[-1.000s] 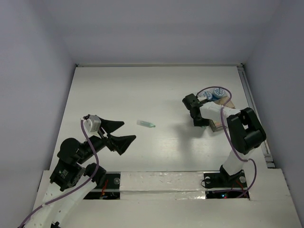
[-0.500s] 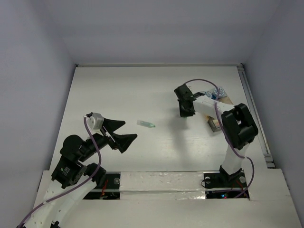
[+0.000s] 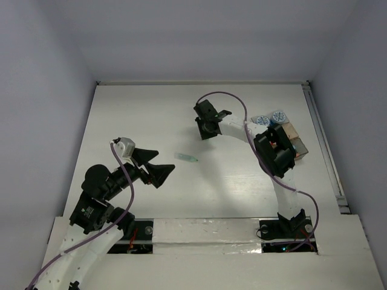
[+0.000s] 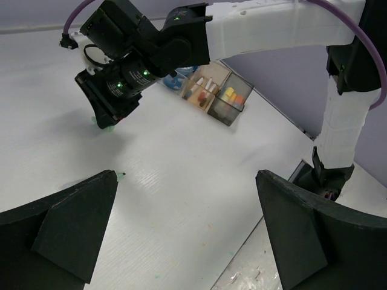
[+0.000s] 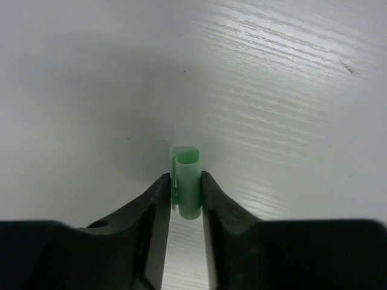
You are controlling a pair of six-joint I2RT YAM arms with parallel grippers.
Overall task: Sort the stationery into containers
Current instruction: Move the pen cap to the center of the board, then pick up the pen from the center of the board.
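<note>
My right gripper (image 5: 185,192) is shut on a short green pen cap (image 5: 186,180), held just above the white table at mid-back (image 3: 205,129). A green pen (image 3: 186,158) lies on the table between the two arms; only its tip (image 4: 120,175) shows in the left wrist view. The left gripper (image 3: 162,162) hovers wide open just left of the pen, holding nothing. The containers (image 3: 296,144) sit at the right, with coloured pieces inside (image 4: 214,93). Two round blue-and-white pots (image 3: 269,118) stand beside them.
The right arm's white link (image 4: 284,27) stretches across the table from the right. A raised rail (image 3: 320,139) runs along the table's right edge. The white walls (image 3: 54,121) close in the left, back and right.
The right arm swung from beside the containers leftward and toward the back, to the table's middle. The left gripper edged slightly forward, staying open.
</note>
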